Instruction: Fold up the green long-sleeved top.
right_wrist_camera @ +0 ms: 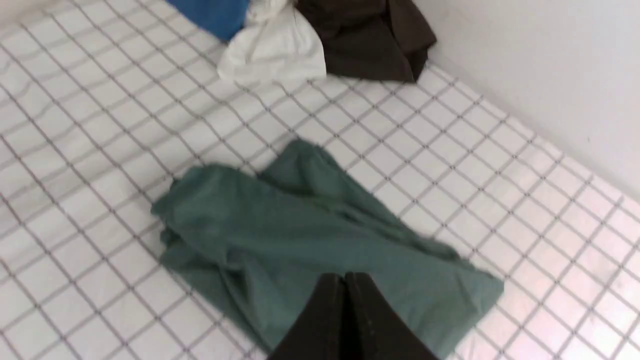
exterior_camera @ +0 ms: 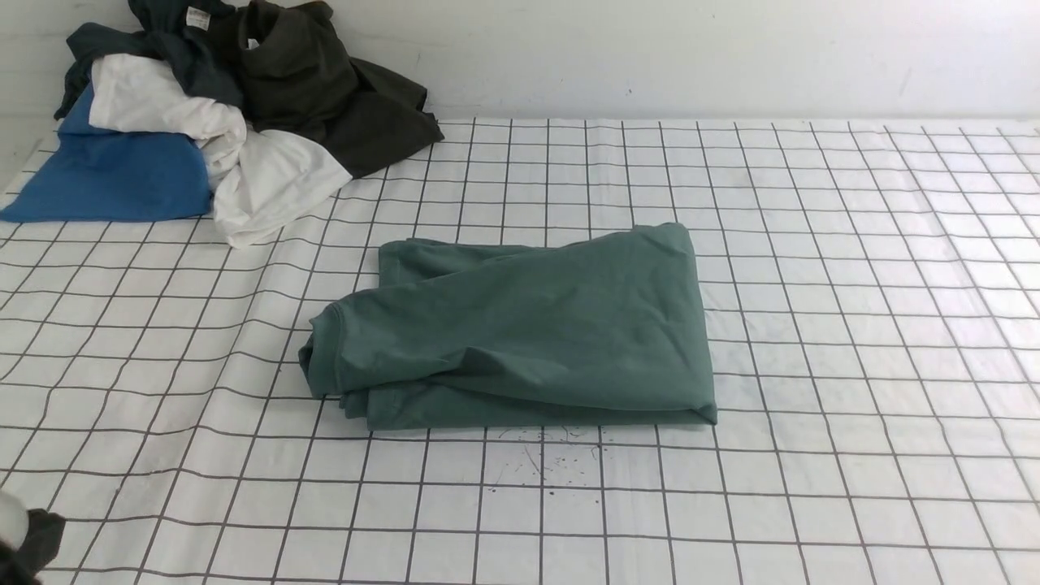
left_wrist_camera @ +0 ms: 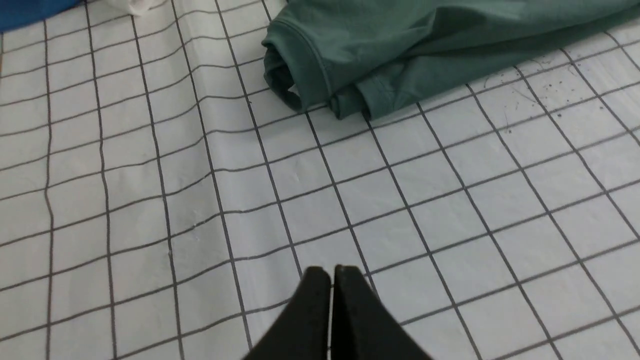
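Note:
The green long-sleeved top [exterior_camera: 520, 325] lies folded into a rough rectangle in the middle of the checked cloth, with a hemmed edge curling at its left end [left_wrist_camera: 300, 65]. In the left wrist view my left gripper [left_wrist_camera: 332, 272] is shut and empty above bare cloth, well short of the top. My right gripper [right_wrist_camera: 345, 278] is also shut with nothing in it, high above the top [right_wrist_camera: 310, 235]. Neither arm reaches into the front view beyond a dark bit at the lower left corner [exterior_camera: 28, 544].
A heap of other clothes sits at the far left corner: a blue one [exterior_camera: 114, 175], a white one [exterior_camera: 244, 175], a dark olive-black one [exterior_camera: 341, 97] and a dark navy-teal one with a white tag [exterior_camera: 179, 41]. A white wall [exterior_camera: 650, 49] bounds the far side.

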Controlling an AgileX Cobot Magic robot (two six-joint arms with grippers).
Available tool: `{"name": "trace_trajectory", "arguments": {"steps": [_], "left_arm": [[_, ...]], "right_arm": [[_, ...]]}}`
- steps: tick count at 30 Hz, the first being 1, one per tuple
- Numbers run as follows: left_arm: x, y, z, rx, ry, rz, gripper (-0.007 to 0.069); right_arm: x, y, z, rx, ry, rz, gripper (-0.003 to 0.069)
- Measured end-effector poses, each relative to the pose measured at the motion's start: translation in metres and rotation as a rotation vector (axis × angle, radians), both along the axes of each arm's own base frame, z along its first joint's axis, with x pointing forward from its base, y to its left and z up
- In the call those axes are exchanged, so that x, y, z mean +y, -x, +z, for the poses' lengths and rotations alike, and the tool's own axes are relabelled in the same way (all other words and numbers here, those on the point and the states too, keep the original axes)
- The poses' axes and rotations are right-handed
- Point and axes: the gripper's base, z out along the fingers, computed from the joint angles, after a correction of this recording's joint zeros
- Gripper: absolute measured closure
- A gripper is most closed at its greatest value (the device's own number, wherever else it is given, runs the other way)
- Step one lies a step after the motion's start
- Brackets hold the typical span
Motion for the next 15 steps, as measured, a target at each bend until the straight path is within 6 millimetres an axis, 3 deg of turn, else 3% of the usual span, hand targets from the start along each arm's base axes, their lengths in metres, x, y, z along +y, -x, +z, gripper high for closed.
{"name": "trace_trajectory", "arguments": {"steps": [4,9,10,15], "left_arm": [[0.003,0.012,-0.02,-0.132,0.074,0.03,0.0631],[0.005,0.02,-0.017,-0.237,0.107,0.034,0.0631],[0.005,0.02,-0.017,-0.24,0.107,0.034,0.0631],[0.005,0.021,-0.016,-0.249,0.112,0.034,0.0631]], "right_arm": [[-0.036,0.058,-0.022,-0.022,-0.024,-0.01,0.0673],[-0.073,0.115,-0.04,-0.212,-0.158,-0.028,0.0673],[-0.074,0.117,-0.041,-0.22,-0.163,-0.028,0.0673],[-0.109,0.17,-0.069,-0.454,-0.323,-0.044,0.0673]]}}
